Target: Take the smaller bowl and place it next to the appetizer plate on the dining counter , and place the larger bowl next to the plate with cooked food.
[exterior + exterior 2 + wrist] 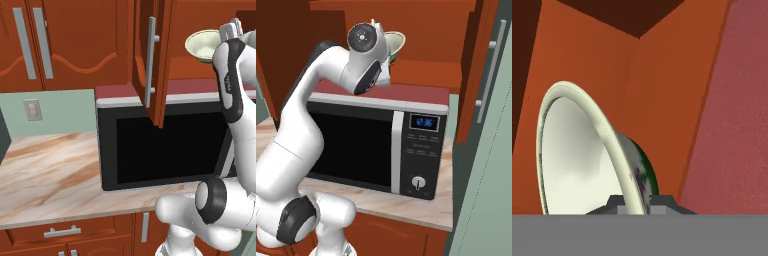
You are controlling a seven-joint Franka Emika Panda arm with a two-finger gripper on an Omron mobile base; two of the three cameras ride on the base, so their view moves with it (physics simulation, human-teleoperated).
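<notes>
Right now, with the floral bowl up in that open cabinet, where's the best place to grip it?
On its rim: the gripper already straddles the larger bowl there, one finger inside and one outside. The thin wall fits between the fingers; the bowl's wide body probably would not.

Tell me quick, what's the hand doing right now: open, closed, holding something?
Hand: closed on the rim of the larger bowl, one finger inside and one outside, holding it up at the open wall cabinet above the microwave.
</notes>
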